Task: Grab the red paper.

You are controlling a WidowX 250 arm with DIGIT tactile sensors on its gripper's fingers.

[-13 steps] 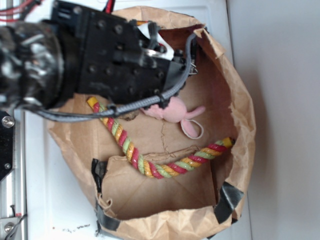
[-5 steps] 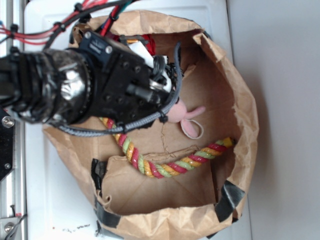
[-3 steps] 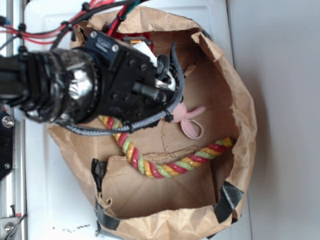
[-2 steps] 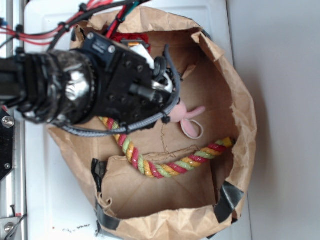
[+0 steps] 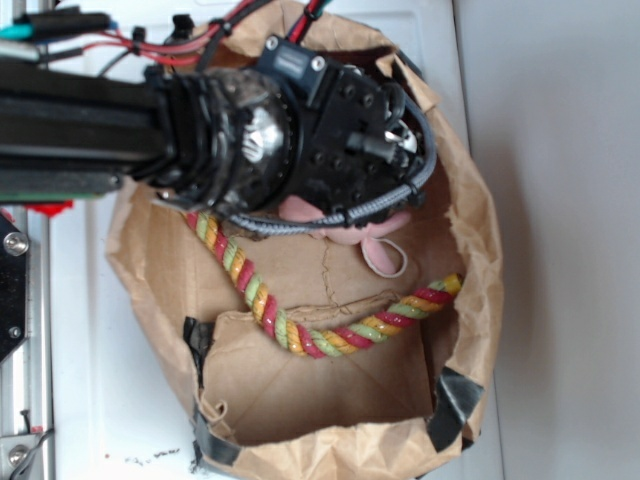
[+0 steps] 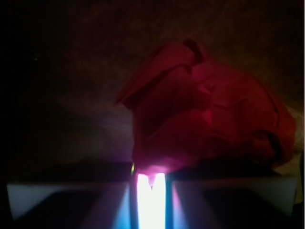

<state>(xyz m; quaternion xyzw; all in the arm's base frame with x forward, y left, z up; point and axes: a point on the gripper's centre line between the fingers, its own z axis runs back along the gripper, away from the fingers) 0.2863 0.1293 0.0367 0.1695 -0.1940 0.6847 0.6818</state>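
Observation:
The red paper (image 6: pixel 205 114) is a wrinkly bright red wad that fills the centre and right of the wrist view. My gripper (image 6: pixel 151 174) sits right under it, the two dark fingers drawn close with only a thin bright strip between them. The wad's lower tip is pinched at that strip. In the exterior view the black wrist housing (image 5: pixel 330 140) hangs over the upper part of the brown paper bag (image 5: pixel 480 300). It hides both the jaws and the red paper there.
A pink plush mouse (image 5: pixel 345 232) pokes out just below the wrist housing. A red-yellow-green twisted rope (image 5: pixel 300 335) curves across the bag floor. Black tape (image 5: pixel 448 395) patches the bag's lower rim. A metal rail (image 5: pixel 20 350) runs along the left.
The arm has swung right and toward the bag's upper right side. The red wad that showed at the bag's upper left no longer shows in the exterior view.

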